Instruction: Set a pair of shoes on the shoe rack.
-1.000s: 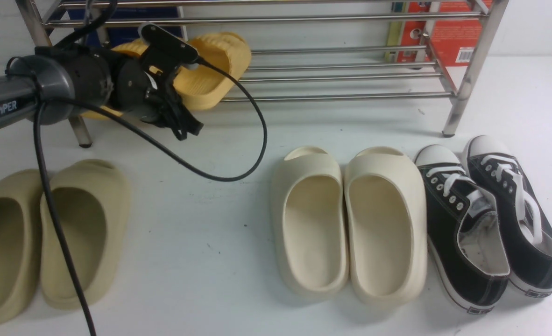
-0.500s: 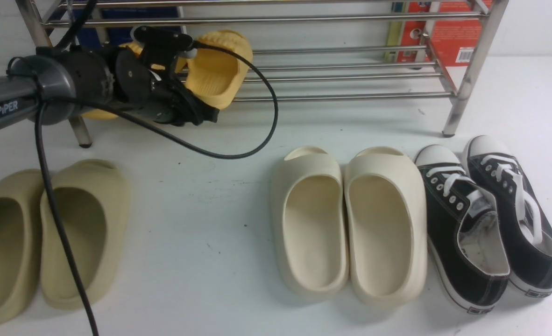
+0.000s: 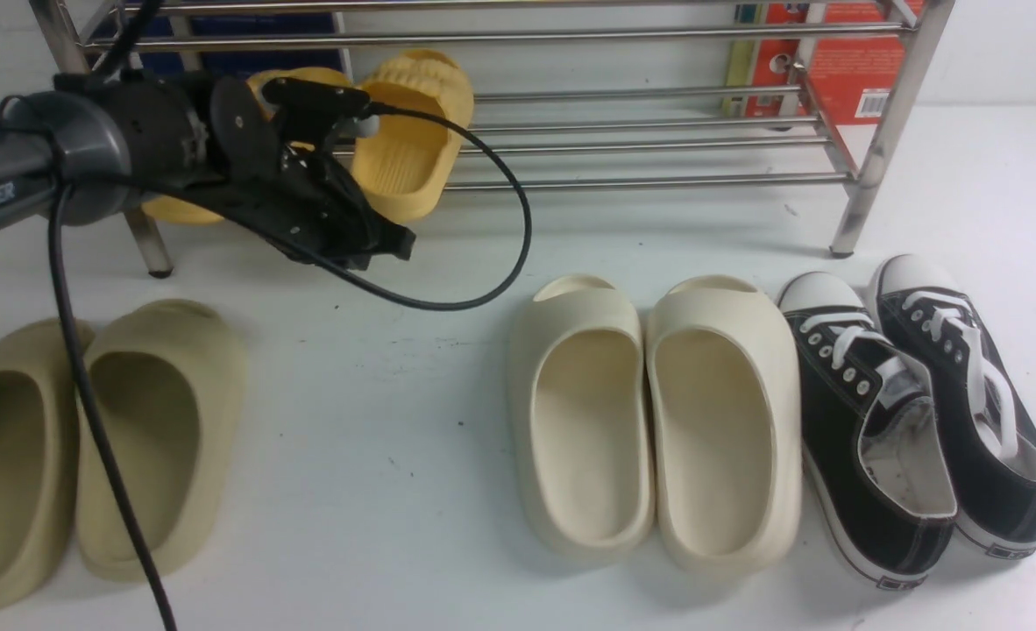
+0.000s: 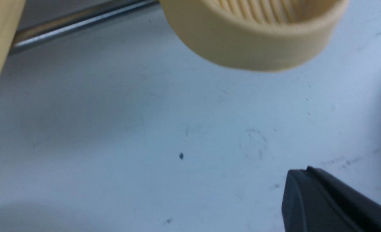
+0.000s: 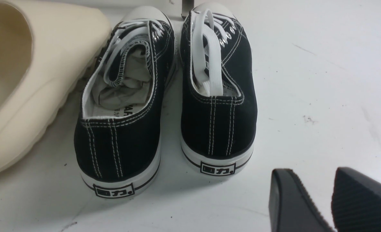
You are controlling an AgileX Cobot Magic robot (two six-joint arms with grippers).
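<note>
Two bright yellow slides rest on the lowest bars of the steel shoe rack (image 3: pixel 658 180) at its left end. One slide (image 3: pixel 408 145) shows its heel and grooved footbed. The other slide (image 3: pixel 172 210) is mostly hidden behind my left arm. My left gripper (image 3: pixel 382 241) is shut and empty. It hangs just in front of the rack, clear of both slides. In the left wrist view the slide's heel (image 4: pixel 251 42) overhangs a rack bar (image 4: pixel 81 22), and the left gripper (image 4: pixel 298 182) is apart from it. My right gripper (image 5: pixel 313 175) is open over the white surface, on the heel side of the black sneakers.
Khaki slides (image 3: pixel 132 429) lie at the front left. Cream slides (image 3: pixel 649 421) lie in the middle. Black canvas sneakers (image 3: pixel 912 421) lie at the right, (image 5: pixel 164 96) close to my right gripper. My left arm's cable (image 3: pixel 518 219) loops ahead of the rack. A red box (image 3: pixel 851 61) stands behind it.
My left gripper has swung away from the yellow slide, toward the right and nearer the camera. The slide, tilted a second ago, now sits heel-forward on the bars.
</note>
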